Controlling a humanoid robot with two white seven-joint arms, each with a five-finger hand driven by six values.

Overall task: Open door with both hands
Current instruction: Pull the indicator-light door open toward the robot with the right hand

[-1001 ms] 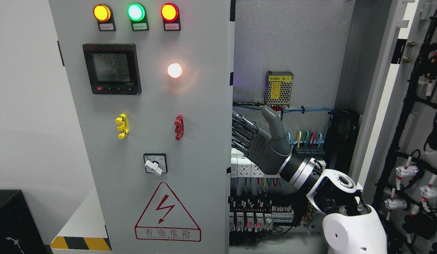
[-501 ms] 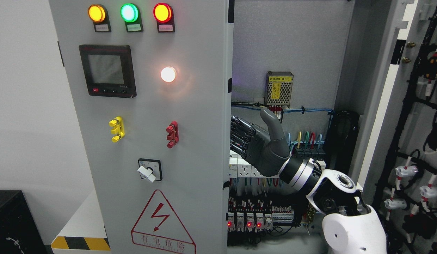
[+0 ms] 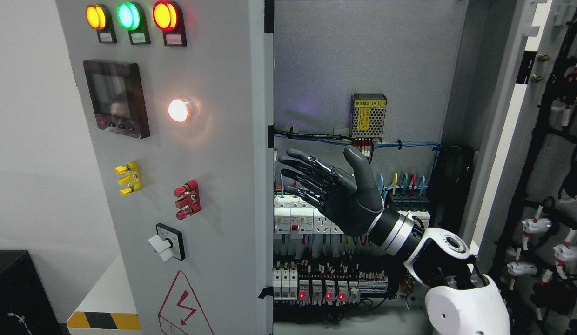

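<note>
The door (image 3: 214, 186) stands at the left of the head view, a tall grey panel swung partly outward, its free edge running upright just left of the open cabinet (image 3: 363, 70). Your right hand (image 3: 335, 195) is inside the opening, reaching leftward with the fingers (image 3: 300, 174) spread and extended, holding nothing; the fingertips sit near that free edge but a visible gap separates them from it. The door lies directly to the left of the fingertips, its long axis vertical, across the line of the fingers. The right hand is the only one near it; your left hand does not appear in view. In my judgement any further push must carry the fingers left onto the inner face near the edge. The door's front carries three lamps (image 3: 128, 16) in amber, green and red, a dark meter (image 3: 116, 100), a lit white lamp (image 3: 179, 110), a yellow and a red clip, a switch (image 3: 165, 243) and a red warning triangle (image 3: 184, 304). Behind the hand, breakers (image 3: 293, 216) and wiring fill the cabinet's lower half.
</note>
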